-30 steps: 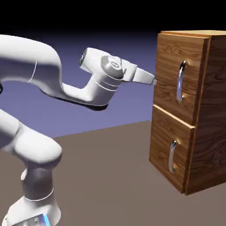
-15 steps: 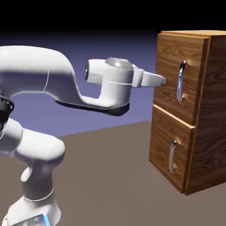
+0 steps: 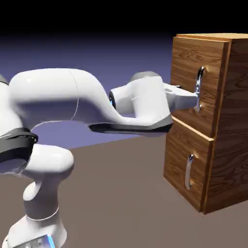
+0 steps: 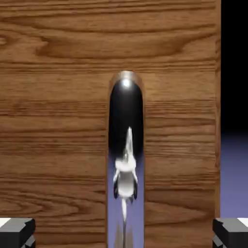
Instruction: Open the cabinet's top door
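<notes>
The cabinet [image 3: 227,121] is a tall wood-grain box at the exterior view's right. Its top door [image 3: 186,68] carries a curved vertical silver handle [image 3: 198,89]. My gripper [image 3: 193,100] reaches the lower part of that handle. In the hand view the top door [image 4: 58,121] fills the frame and the shiny handle [image 4: 126,160] runs down the middle. My gripper [image 4: 124,232] is open, and its two grey fingertips [image 4: 17,231] sit wide apart at the bottom corners, one on each side of the handle, not touching it.
Below the top door is a lower door [image 3: 181,160] with a shorter silver handle [image 3: 188,172]. The brown table [image 3: 116,203] spreads in front of the cabinet. My white arm stretches across from the exterior view's left.
The arm has stretched to the right and dropped a little, carrying the gripper from left of the cabinet up to the top door's handle. The jaws stayed open.
</notes>
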